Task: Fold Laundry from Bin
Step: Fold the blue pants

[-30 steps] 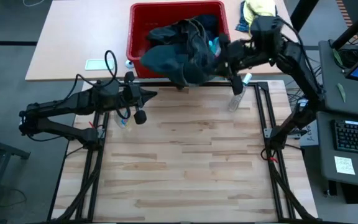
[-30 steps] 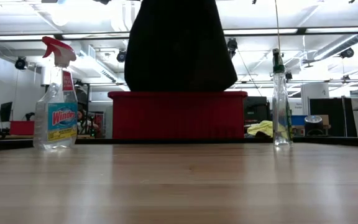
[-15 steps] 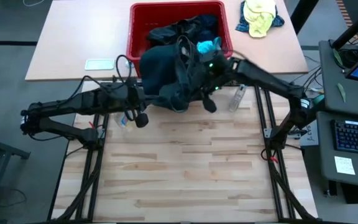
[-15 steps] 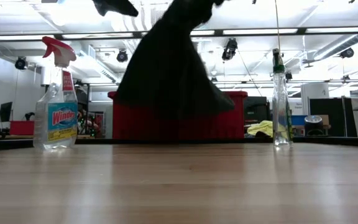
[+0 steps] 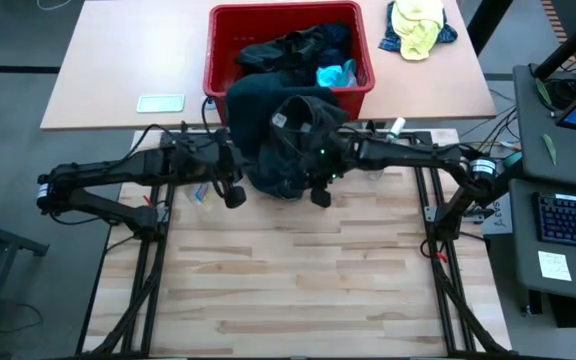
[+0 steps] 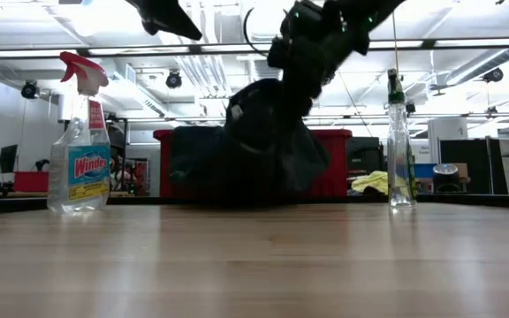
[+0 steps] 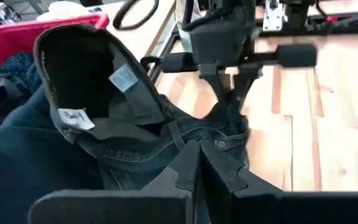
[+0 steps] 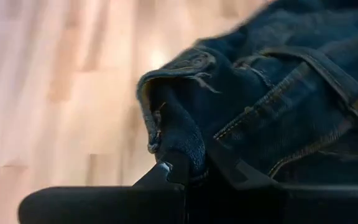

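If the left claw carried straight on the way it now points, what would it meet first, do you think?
Most likely the dark jeans, which lie bunched right ahead of the left claw; the right claw sits just beyond, though depth is hard to judge.

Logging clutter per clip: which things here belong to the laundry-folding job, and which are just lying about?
Job: dark jeans held by the right pincer; red bin with remaining laundry; left pincer beside the jeans.

Lying about: Windex spray bottle; clear bottle; yellow-and-blue cloth bundle.

Two matte-black arms here, slim jointed tubes, each trailing loose black cable loops. The left pincer (image 5: 236, 160) and right pincer (image 5: 313, 170) carry angular dark fingers. A small green light glows by the right wrist.
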{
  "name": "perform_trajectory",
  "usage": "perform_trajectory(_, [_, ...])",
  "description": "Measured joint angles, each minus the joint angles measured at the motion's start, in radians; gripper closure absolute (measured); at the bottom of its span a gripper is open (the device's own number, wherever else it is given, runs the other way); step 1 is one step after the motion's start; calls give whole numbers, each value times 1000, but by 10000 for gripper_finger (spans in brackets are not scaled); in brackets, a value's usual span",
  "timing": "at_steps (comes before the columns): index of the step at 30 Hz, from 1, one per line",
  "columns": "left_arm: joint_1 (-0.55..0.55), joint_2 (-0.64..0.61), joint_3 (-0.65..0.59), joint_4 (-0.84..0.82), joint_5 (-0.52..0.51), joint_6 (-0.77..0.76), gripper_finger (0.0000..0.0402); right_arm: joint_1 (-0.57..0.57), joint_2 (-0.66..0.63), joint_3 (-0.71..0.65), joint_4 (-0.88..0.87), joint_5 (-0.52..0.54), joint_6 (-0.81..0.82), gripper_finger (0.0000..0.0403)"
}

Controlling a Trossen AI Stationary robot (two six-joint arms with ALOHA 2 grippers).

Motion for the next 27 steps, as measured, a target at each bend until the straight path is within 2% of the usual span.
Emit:
perform_trajectory(5, [0, 58, 0, 0, 0, 0, 401, 35, 1, -81, 70, 118, 64, 376])
perform_trajectory(9, [0, 107, 0, 2, 0, 0, 401, 67, 1, -131, 121, 125, 82, 377])
perform_trajectory(14, [0, 152, 0, 8, 0, -19, 401, 97, 1, -180, 272, 126, 141, 365])
perform_trajectory(27, [-19, 218, 0, 52, 0, -199, 401, 154, 1, -233, 288, 126, 166, 232])
